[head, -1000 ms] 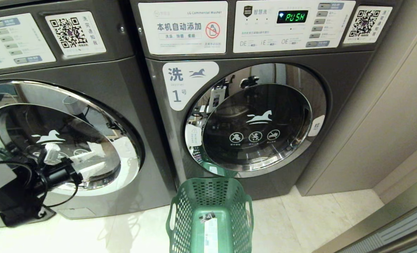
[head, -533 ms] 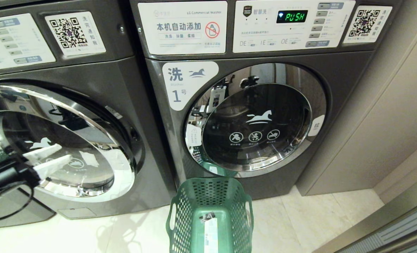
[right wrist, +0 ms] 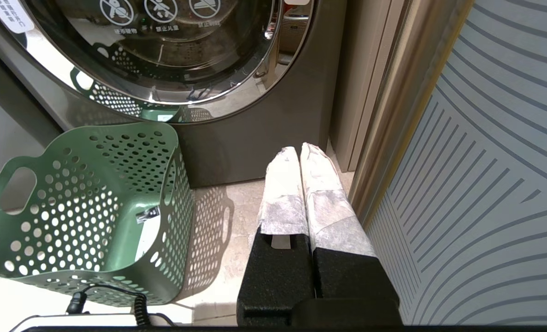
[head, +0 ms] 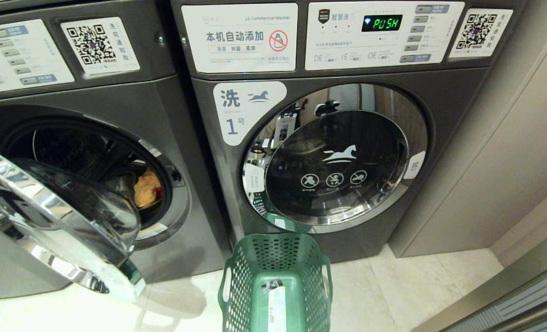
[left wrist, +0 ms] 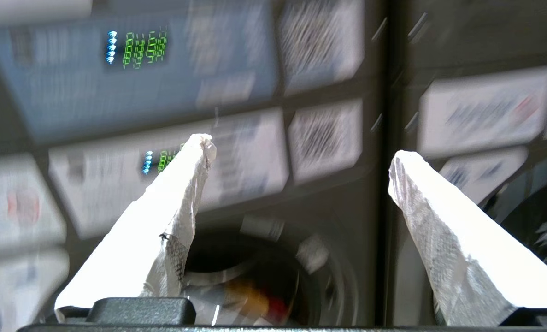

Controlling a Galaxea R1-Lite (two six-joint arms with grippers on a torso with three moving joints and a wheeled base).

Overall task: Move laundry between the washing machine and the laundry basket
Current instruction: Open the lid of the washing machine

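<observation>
Laundry [head: 147, 188] inside left washing machine [head: 116, 99] (door [head: 56, 221] open); laundry basket [head: 275, 281] before right washer [head: 338, 157], seemingly apart.

The left washer's [head: 93, 92] door [head: 56, 226] hangs swung out to the left, leaving the drum mouth [head: 89, 166] open from the right side; laundry [head: 146, 188] lies inside. The basket [head: 273, 258] stands open-topped against the shut washer [head: 338, 157].

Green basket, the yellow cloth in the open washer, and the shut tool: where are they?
laundry basket [head: 250, 258], head view, on its perforated back wall.
yellow-orange garment [head: 146, 188], head view, its bunched middle.
right tool [right wrist: 300, 152], right wrist view, at its fingertips.
</observation>
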